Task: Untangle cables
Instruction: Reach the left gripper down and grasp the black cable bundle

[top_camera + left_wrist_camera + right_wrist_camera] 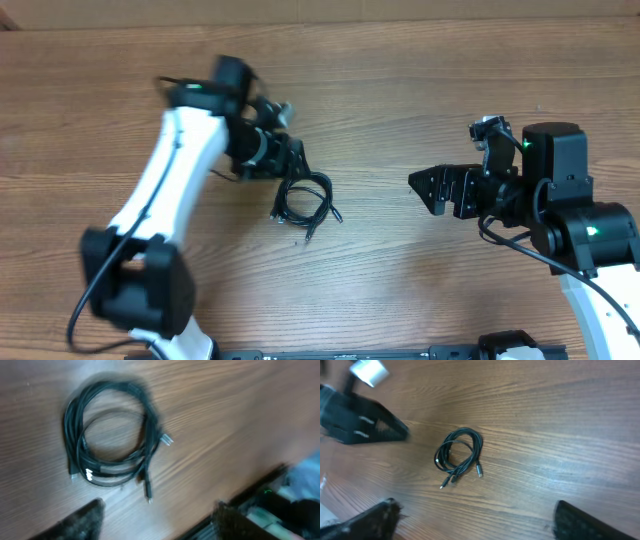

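Observation:
The cables (305, 198) are thin black cords coiled in one small bundle on the wood table, with plug ends sticking out at the lower side. My left gripper (292, 158) is open just above and left of the bundle, not touching it. In the left wrist view the coil (112, 440) lies ahead of my open fingers (157, 517). My right gripper (425, 187) is open and empty, well to the right of the bundle. The right wrist view shows the coil (459, 454) far ahead of its fingers (475, 520).
The wood table (400, 80) stretches all around the bundle. The left arm (165, 190) crosses the left half. The right arm's base (580, 220) stands at the right edge. A dark rail runs along the front edge (400, 352).

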